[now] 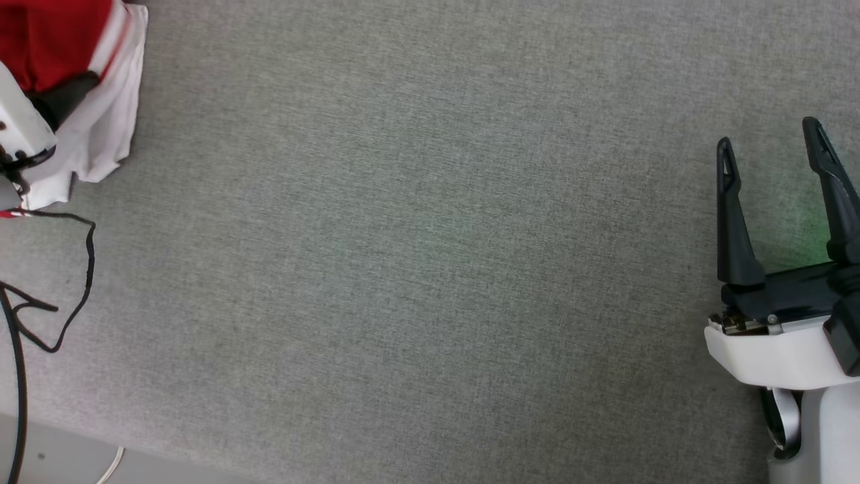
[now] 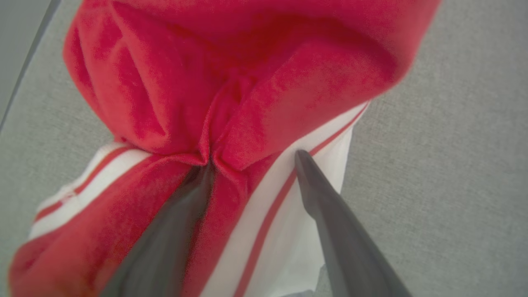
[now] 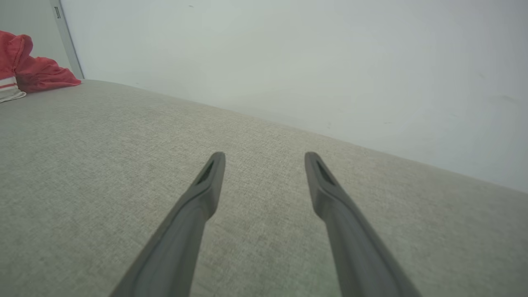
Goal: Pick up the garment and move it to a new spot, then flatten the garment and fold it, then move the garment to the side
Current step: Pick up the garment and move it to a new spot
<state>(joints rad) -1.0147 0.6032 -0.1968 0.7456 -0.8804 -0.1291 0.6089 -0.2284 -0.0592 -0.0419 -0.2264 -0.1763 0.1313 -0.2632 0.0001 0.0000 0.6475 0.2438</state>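
Note:
The garment, red with white striped sleeves, lies bunched at the top left corner of the grey surface in the head view. In the left wrist view the garment is crumpled close up. My left gripper is open and pressed into it: one fingertip is buried in a red fold and the other rests on the white striped trim, with fabric lying between them. My right gripper stands open at the far right, with nothing between its fingers. In the right wrist view the right gripper hovers over bare cloth, and the garment is far off at the upper left.
A grey fabric-covered table spreads across the middle. A black cable loops over its left side. The table's front edge runs along the lower left. A pale wall stands behind the table.

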